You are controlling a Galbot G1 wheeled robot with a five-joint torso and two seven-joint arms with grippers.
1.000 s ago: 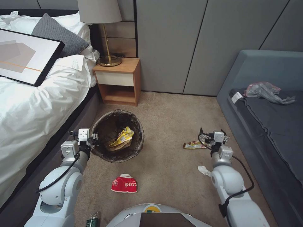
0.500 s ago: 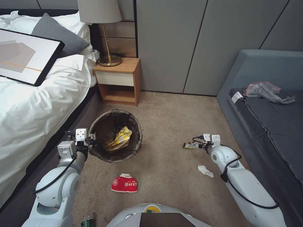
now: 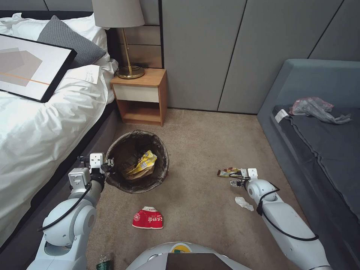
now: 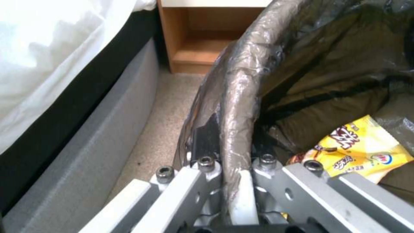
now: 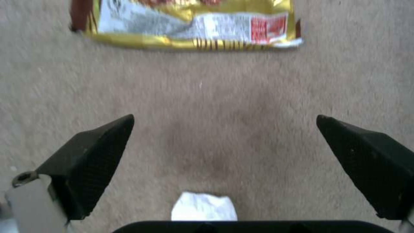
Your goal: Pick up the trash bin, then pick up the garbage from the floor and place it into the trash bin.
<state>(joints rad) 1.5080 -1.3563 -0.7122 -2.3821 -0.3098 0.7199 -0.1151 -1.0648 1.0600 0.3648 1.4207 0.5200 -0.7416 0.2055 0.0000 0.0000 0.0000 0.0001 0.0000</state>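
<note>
The trash bin (image 3: 163, 162), a round bucket lined with a dark bag, stands by the bed with a yellow snack wrapper (image 3: 144, 162) inside. My left gripper (image 3: 110, 165) is shut on its near-left rim; the left wrist view shows the left gripper (image 4: 235, 155) clamping the bagged rim (image 4: 238, 97), with the yellow wrapper (image 4: 358, 150) beside it. My right gripper (image 3: 234, 181) hangs open, pointing down over bare carpet between a multicoloured wrapper (image 3: 226, 172) and a crumpled white tissue (image 3: 243, 203). From the right wrist, the right gripper (image 5: 224, 119) frames carpet, the wrapper (image 5: 190, 26) beyond and the tissue (image 5: 203, 207) near.
A crushed red-and-white bowl (image 3: 148, 218) lies on the carpet in front of me, and a green-labelled bottle (image 3: 104, 263) by my left arm's base. The bed (image 3: 33, 131) borders the left, a wooden nightstand (image 3: 140, 97) stands behind the bin, and a grey sofa (image 3: 322, 142) lines the right.
My right arm has lowered and pulled back toward me, its gripper now tipped down between wrapper and tissue. The left gripper and bin shifted slightly left, then held still.
</note>
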